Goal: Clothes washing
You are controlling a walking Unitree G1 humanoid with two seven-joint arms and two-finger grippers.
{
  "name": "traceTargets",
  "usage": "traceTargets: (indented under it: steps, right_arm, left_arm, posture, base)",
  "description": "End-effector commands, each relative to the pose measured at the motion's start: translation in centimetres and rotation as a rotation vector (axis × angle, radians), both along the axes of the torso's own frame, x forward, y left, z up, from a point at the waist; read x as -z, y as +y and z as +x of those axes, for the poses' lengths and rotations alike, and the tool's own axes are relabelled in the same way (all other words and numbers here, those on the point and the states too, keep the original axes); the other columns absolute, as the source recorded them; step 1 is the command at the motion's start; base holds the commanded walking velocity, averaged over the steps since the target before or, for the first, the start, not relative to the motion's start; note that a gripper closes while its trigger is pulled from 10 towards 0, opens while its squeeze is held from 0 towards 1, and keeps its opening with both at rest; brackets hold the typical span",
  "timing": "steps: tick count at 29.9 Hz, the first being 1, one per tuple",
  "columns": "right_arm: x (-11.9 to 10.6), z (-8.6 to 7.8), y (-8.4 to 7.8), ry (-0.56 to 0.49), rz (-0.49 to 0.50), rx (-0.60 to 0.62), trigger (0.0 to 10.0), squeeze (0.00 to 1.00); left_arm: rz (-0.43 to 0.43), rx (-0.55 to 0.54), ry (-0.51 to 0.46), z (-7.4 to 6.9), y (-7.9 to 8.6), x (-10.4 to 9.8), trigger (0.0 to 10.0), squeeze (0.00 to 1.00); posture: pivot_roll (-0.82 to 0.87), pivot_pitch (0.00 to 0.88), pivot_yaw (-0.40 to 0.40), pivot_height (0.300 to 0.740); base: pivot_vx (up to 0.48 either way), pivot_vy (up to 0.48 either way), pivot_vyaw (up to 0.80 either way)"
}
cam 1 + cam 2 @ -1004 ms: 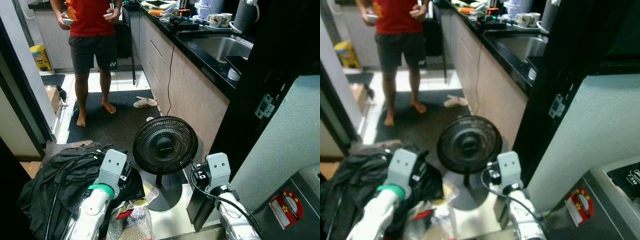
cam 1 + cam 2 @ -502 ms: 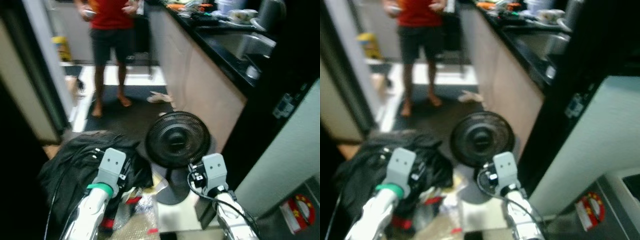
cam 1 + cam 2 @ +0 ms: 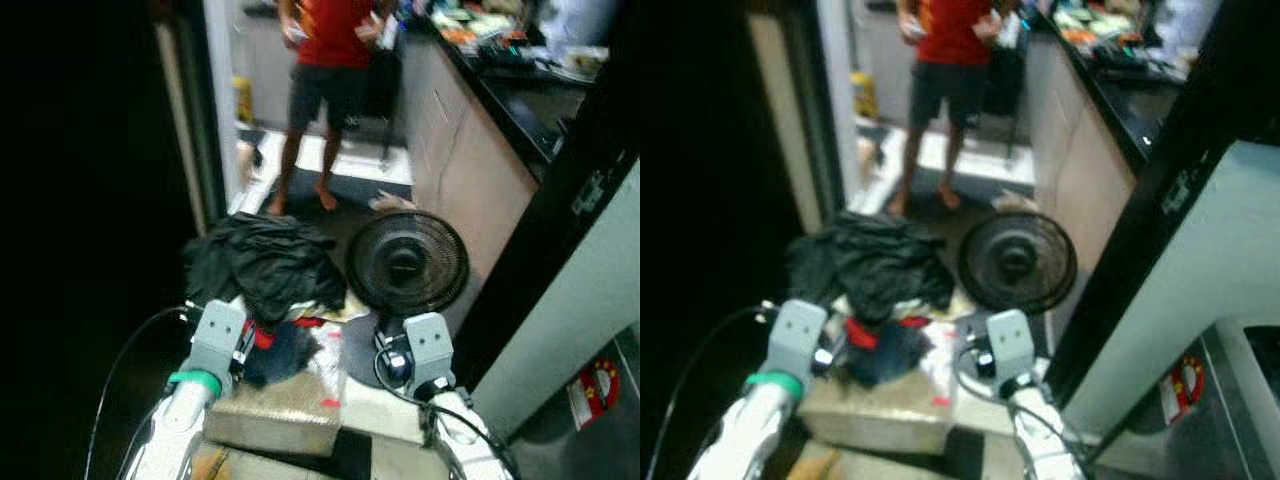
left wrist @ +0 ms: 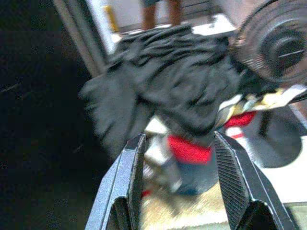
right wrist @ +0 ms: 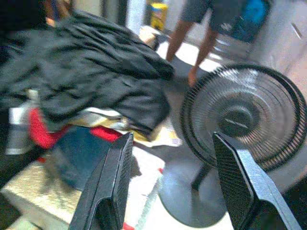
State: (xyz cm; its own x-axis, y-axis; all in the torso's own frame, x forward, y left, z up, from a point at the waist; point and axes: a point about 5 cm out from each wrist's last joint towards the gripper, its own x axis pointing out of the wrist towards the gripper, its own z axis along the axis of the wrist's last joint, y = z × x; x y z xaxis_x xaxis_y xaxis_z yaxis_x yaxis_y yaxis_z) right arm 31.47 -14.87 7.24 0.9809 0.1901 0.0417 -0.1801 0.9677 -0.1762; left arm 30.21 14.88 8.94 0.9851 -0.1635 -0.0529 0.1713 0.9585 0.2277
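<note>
A heap of dark clothes [image 3: 265, 265] lies on other things by a doorway, with red [image 4: 189, 149] and blue pieces under its near edge. My left gripper [image 4: 180, 177] is open, short of the heap and aimed at it, with nothing between its fingers. My right gripper [image 5: 170, 187] is open too, pointing between the heap [image 5: 91, 76] and a black floor fan [image 5: 244, 115]. Both wrists show low in the eye views, the left arm [image 3: 215, 340] near the clothes and the right arm [image 3: 420, 350] before the fan base.
The black fan [image 3: 405, 262] stands right of the heap. A person in a red shirt [image 3: 335, 60] stands barefoot farther down the kitchen. A counter with cabinets [image 3: 470, 150] runs along the right. A flat carton [image 3: 275, 415] lies near my arms. A pale appliance side [image 3: 590, 290] stands at right.
The camera has swung and pulled back, so the heap and fan now sit higher and farther right, with a dark area at left. Both arms have moved with the camera.
</note>
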Motion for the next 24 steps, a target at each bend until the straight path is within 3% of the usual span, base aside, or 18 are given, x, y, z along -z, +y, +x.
traceTargets:
  steps: [1,5,24]
  right_arm:
    - [0.57,-0.37,-0.26,0.021,0.004,0.009,10.0,0.0]
    - [0.57,-0.39,-0.26,0.02,0.002,0.008,10.0,0.0]
    - [0.89,-0.74,-0.2,0.03,-0.01,-0.004,10.0,0.0]
  left_arm:
    - [0.004,0.012,0.01,-0.04,-0.57,0.31,10.0,0.0]
    - [0.007,0.005,0.005,0.06,-0.54,0.27,10.0,0.0]
    - [0.009,-0.001,0.006,-0.13,-0.58,0.53,10.0,0.0]
  posture:
    - [-0.01,0.0,-0.01,0.74]
    - [-0.01,0.0,-0.01,0.74]
    - [-0.01,0.0,-0.015,0.74]
  base:
    - [0.0,0.0,0.0]
    - [0.0,0.0,0.0]
    - [0.472,0.0,0.0]
